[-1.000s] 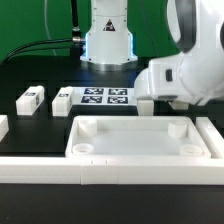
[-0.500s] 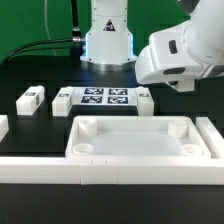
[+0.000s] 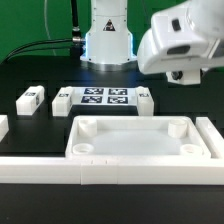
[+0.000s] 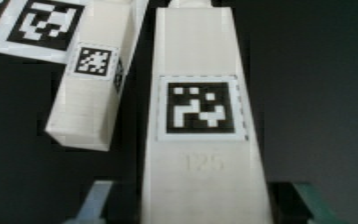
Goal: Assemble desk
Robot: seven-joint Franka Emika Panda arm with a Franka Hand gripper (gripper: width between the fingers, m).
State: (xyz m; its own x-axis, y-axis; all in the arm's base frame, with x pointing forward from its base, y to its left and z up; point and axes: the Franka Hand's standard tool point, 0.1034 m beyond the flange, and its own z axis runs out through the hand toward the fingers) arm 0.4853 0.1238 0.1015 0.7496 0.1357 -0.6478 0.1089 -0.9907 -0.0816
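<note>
I hold one leg (image 4: 197, 110) clamped in the jaws, raised at upper right, presumably to carry it over to a corner socket of the tabletop (image 3: 140, 142), lower centre.

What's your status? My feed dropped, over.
Gripper shut on leg. Tabletop has no legs fitted. Second leg lies close beside held one.

Arm (image 3: 182, 40) high at exterior view's right; gripper (image 4: 197, 205) fingers (image 4: 101, 200) flank leg (image 4: 197, 110), seemingly clamping it.
</note>
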